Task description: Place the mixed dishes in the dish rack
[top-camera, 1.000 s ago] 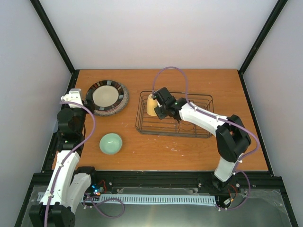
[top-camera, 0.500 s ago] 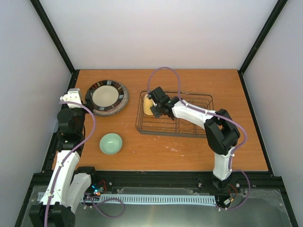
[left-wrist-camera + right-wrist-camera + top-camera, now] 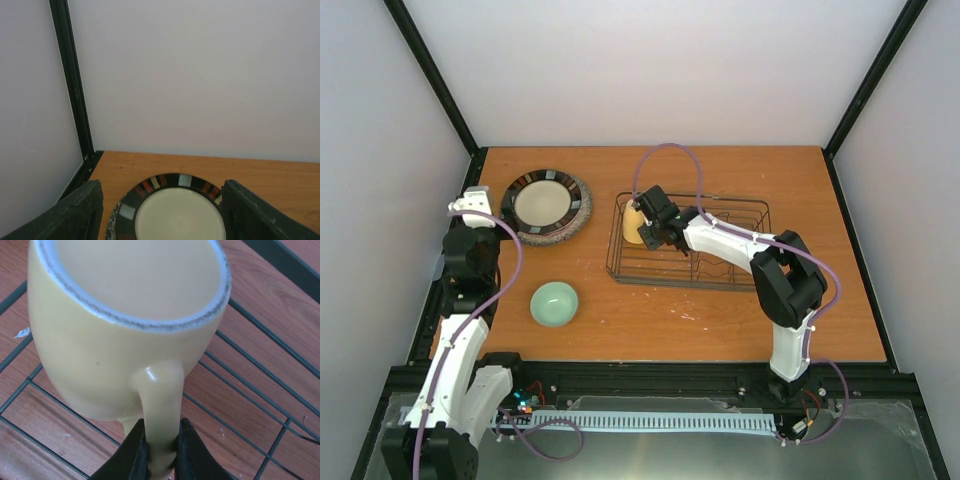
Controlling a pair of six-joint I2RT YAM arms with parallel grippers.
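The right claw (image 3: 657,226) is positioned over the far-left corner of the rectangular black wire dish rack (image 3: 692,282), which stands on the right-centre area of the brown wooden counter (image 3: 720,320). In the right wrist view, the right claw (image 3: 160,442) is clamped on the handle of the small yellow ceramic mug (image 3: 125,325): both fingers (image 3: 134,452) press against the sides of the handle with no gap visible. The small yellow ceramic mug (image 3: 634,226) is inside the rack outline, above the wire floor (image 3: 240,390), with its closed base tipped toward the wrist camera; whether its rim touches the wires cannot be determined. The left claw (image 3: 470,206) is located at the left edge of the counter, just beside the plate stack. In the left wrist view, the left claw (image 3: 165,207) has its fingers (image 3: 82,207) spread wide apart, holding nothing, with the round cream plate with a dark striped rim (image 3: 177,210) visible between them on the counter. This plate (image 3: 547,203) lies on top of the stack at the far-left area; a speckled grey plate rim (image 3: 560,234) protrudes beneath it. The pale mint-green bowl (image 3: 554,303) sits upright on the counter, nearer the arm bases, well apart from the rack.
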